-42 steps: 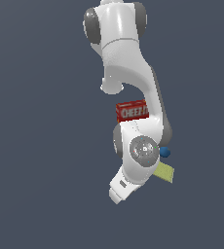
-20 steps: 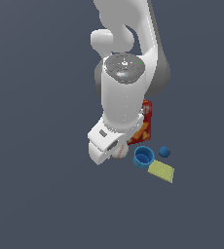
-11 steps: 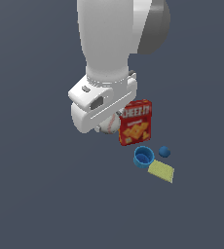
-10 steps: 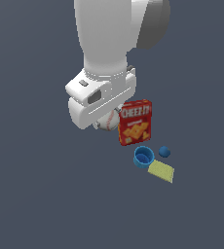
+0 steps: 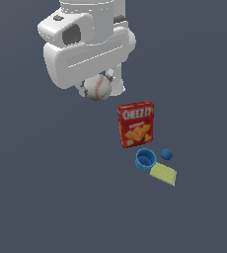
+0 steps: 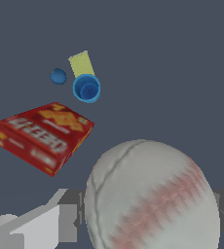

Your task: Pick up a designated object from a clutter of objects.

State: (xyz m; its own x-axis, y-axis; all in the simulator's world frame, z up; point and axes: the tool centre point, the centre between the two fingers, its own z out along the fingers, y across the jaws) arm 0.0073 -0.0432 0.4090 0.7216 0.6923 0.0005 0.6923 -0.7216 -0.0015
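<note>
Lift step: the baseball (image 5: 97, 88) sits at upper centre of the exterior view, apparently pinched between the fingers (image 6: 60, 221), clear above the cracker box (image 5: 135, 124) and cup (image 5: 145, 159). Next move: hold grip steady

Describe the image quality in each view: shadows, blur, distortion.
Exterior view: flat, even render, no cast shadows under the red cracker box. Wrist view: the white red-stitched baseball looms huge and soft-edged, its stitching smeared; the blue round cup stays sharp.

Raised arm, pincer (image 5: 99, 90) clamped on baseball (image 5: 97, 87)
</note>
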